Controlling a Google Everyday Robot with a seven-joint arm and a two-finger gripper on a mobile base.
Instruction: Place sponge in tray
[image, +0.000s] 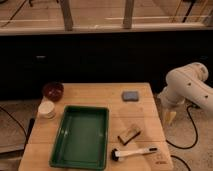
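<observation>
The blue-grey sponge (131, 95) lies flat on the wooden table (95, 95) near its far right corner. The dark green tray (81, 136) sits at the front left of the table with nothing in it. My gripper (170, 117) hangs off the table's right edge, pointing down from the white arm (187, 87), to the right of and nearer than the sponge, apart from it.
A dark red bowl (53, 91) and a white cup (47, 109) stand at the table's left. A brown block with a dark near edge and a white-handled brush (132, 153) lie right of the tray. A dark counter wall runs behind.
</observation>
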